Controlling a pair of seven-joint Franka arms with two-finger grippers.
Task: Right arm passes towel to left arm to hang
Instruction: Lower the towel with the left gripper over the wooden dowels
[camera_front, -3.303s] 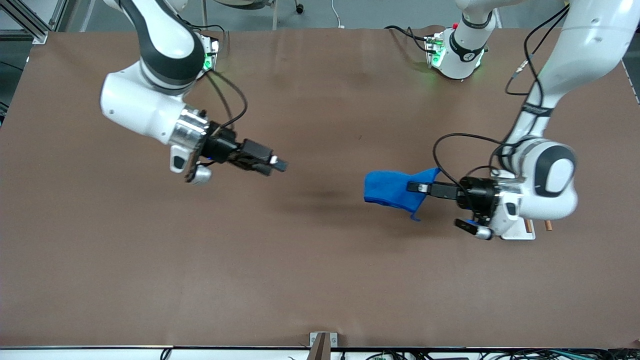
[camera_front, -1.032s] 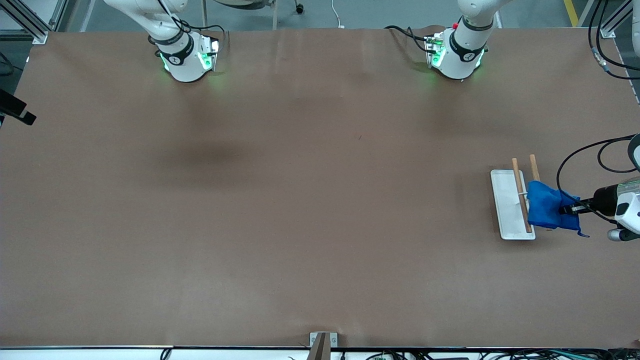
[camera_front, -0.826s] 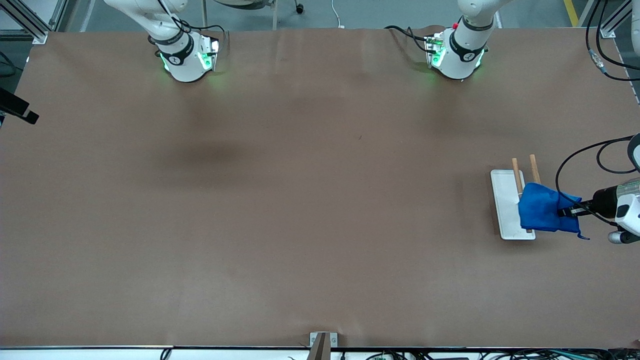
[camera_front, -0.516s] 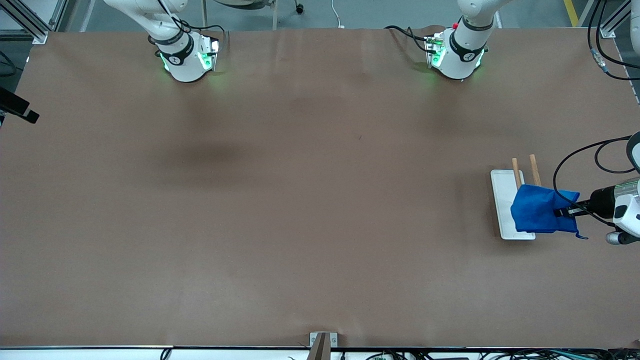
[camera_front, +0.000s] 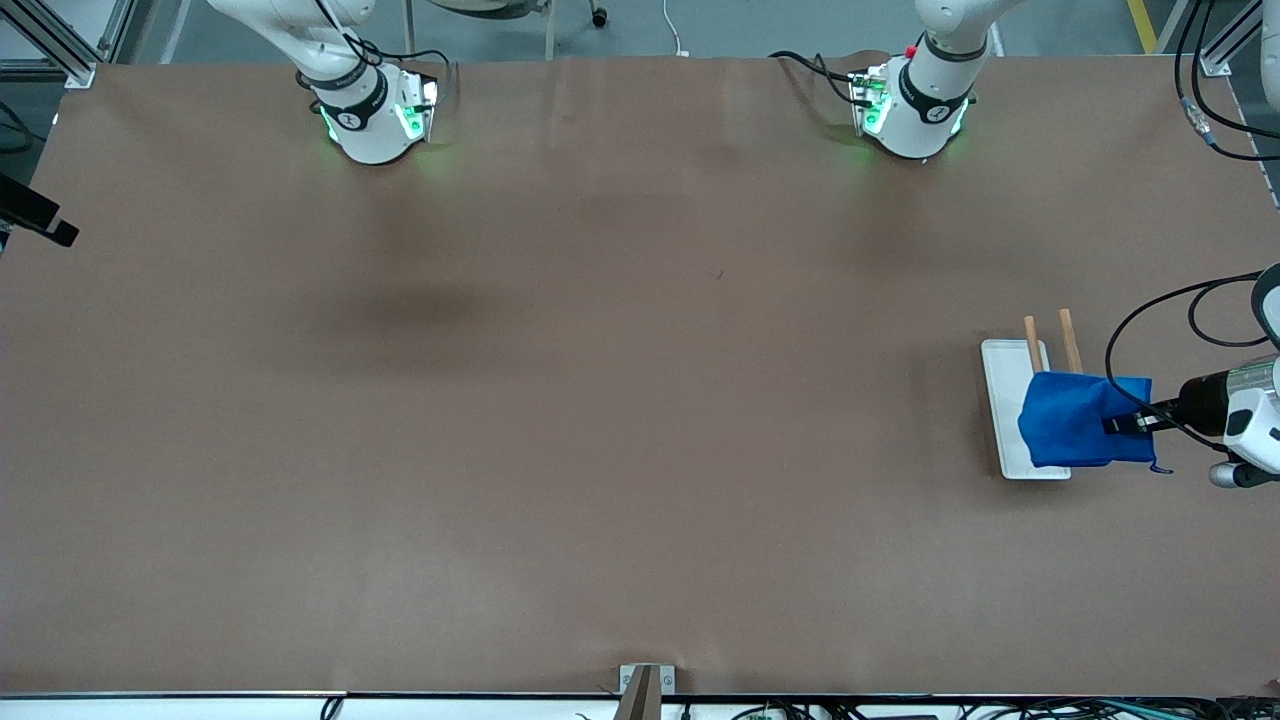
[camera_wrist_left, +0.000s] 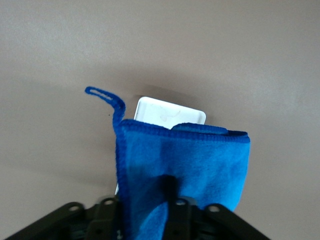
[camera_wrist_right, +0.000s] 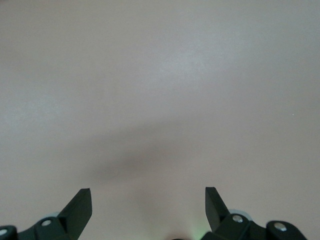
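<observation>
The blue towel (camera_front: 1070, 432) hangs from my left gripper (camera_front: 1115, 425), which is opening on one edge of it at the left arm's end of the table. The towel lies over two wooden rods (camera_front: 1030, 335) of a rack on a white base (camera_front: 1000, 400). In the left wrist view the towel (camera_wrist_left: 190, 160) is folded in front of the jaws, its thread loop (camera_wrist_left: 102, 95) sticks out, and the white base (camera_wrist_left: 165, 111) shows past it. My right gripper (camera_wrist_right: 147, 192) is open and empty over bare table.
The brown table (camera_front: 600, 400) holds nothing else. Both green-lit bases stand along the edge farthest from the front camera, the one with the red knob (camera_front: 910, 52) toward the left arm's end. A black part of the right arm (camera_front: 35, 212) shows at its end of the table.
The left gripper has carried the towel from beside the rack to over its rods; it now covers more of them and part of the white base. Before that, the right arm pulled back from the middle.
</observation>
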